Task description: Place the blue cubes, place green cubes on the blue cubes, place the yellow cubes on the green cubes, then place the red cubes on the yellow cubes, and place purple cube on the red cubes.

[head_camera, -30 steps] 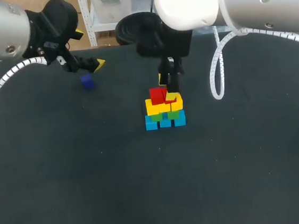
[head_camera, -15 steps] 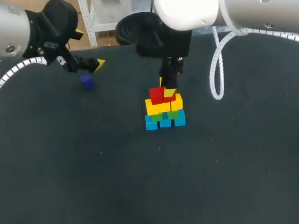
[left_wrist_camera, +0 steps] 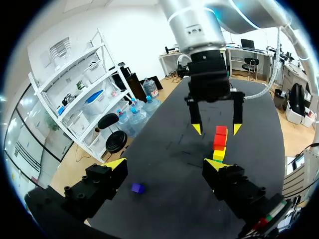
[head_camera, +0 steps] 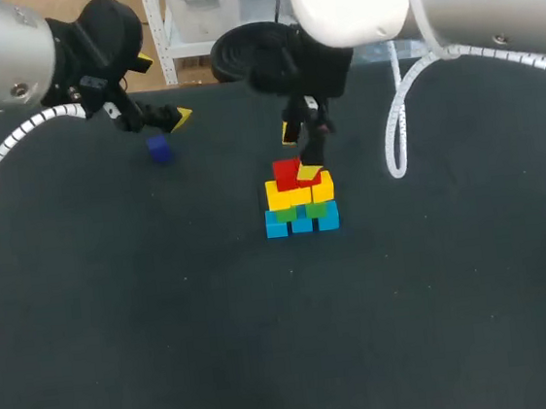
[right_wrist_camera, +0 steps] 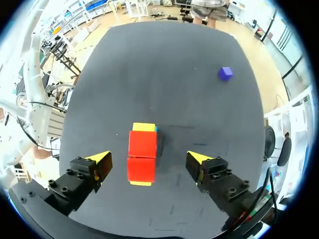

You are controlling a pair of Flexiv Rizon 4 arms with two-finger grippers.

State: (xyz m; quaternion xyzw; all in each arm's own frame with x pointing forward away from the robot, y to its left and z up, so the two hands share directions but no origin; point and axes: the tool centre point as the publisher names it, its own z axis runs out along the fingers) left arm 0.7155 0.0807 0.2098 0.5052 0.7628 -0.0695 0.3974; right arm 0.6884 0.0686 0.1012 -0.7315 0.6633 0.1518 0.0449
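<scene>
right pincer (right_wrist_camera: 148, 158) spread over blocky cube stack (head_camera: 297, 200)

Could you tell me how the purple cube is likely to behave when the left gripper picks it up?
The purple cube looks small and solid, so probably light and stiff. Its flat faces should suit the open left gripper and keep it from rolling. Lying alone on the table, it might slide if one finger nudges it.

Head cam: fixed, high behind robot, looks down on whole table (head_camera: 171, 352). L wrist cam: well above table, near purple cube (left_wrist_camera: 137, 188), faces across twd stack (left_wrist_camera: 219, 142). R wrist cam: straight down, close over stack. All 3 share both.
</scene>
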